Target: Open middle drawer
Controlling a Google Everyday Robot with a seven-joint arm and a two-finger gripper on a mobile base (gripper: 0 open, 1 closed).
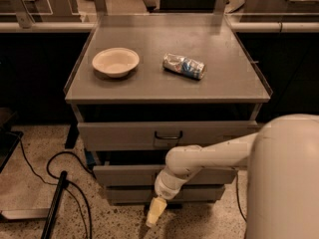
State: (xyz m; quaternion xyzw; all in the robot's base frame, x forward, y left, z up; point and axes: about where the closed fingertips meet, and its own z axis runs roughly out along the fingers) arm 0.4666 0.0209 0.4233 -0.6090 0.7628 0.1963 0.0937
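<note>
The grey cabinet has three drawers. The middle drawer (124, 175) is the second grey front, below the taller top drawer (119, 135) with its dark loop handle (168, 135). The middle drawer's handle is hidden behind my arm. It looks slightly open. My white arm reaches in from the right across the drawer fronts. My gripper (155, 212) points down in front of the lowest drawer (127, 194), near the floor, with yellowish fingertips.
On the cabinet top (219, 78) sit a cream bowl (115, 61) at the left and a crushed can (184, 66) on its side at the centre. Black cables (55, 163) and a dark pole (54, 207) lie on the speckled floor to the left.
</note>
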